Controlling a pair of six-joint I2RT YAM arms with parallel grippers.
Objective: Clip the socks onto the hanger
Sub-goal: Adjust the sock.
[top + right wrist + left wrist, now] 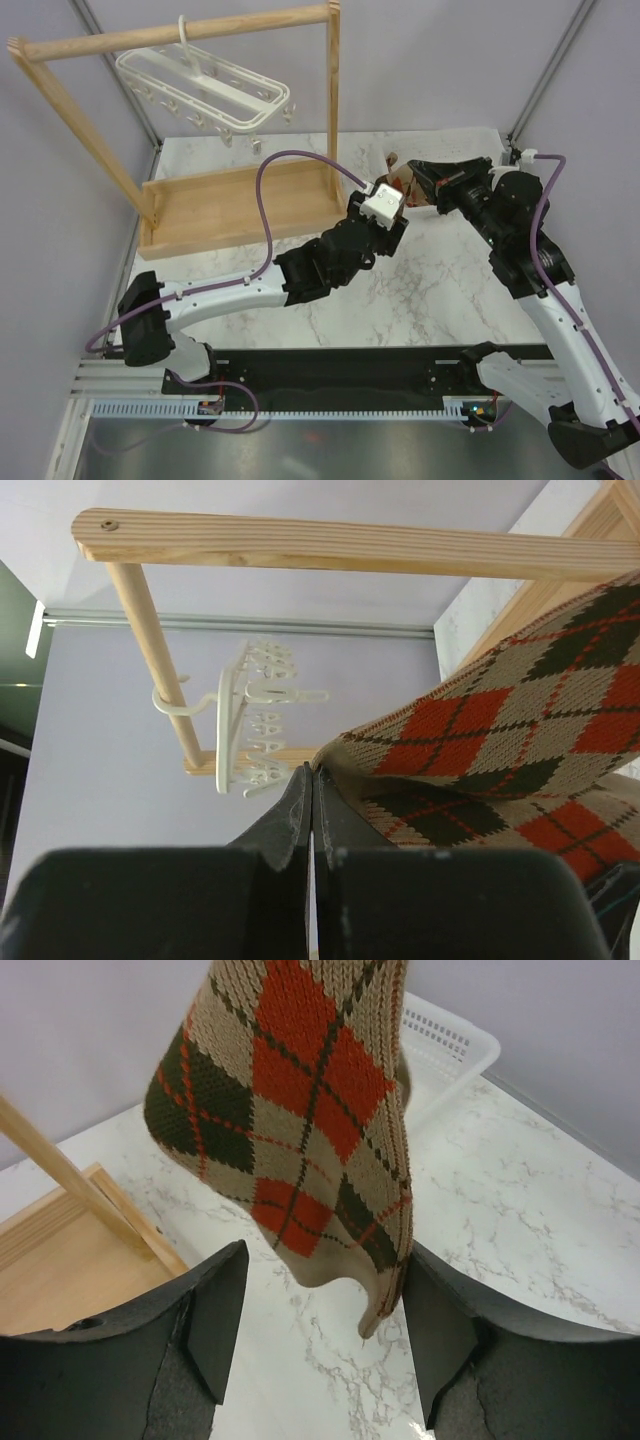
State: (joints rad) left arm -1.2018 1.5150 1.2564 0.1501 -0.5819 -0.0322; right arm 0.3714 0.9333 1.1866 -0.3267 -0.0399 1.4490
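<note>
1. Lilac walls enclose a marble-patterned tabletop [440, 290]. A wooden rack [190, 40] stands at the far left, and the white hanger [205, 85] hangs by its hook from the rack's top bar, with no sock on it.
2. Grip: the right gripper [310, 775] has its jaws pressed together on one edge of the argyle sock [300, 1090], holding it in the air above the table, well apart from the hanger. Whether a second sock lies folded with it cannot be told.
3. Approach: the left gripper [325, 1260] has its jaws apart, one on each side of the sock's hanging lower end, and no grip is made yet.
4. Step in hand, by judgement: a handover of the sock from the right gripper to the left. The next move calls for the left jaws to pinch the free end. The right gripper would then let go, leaving the sock in the left one.
</note>
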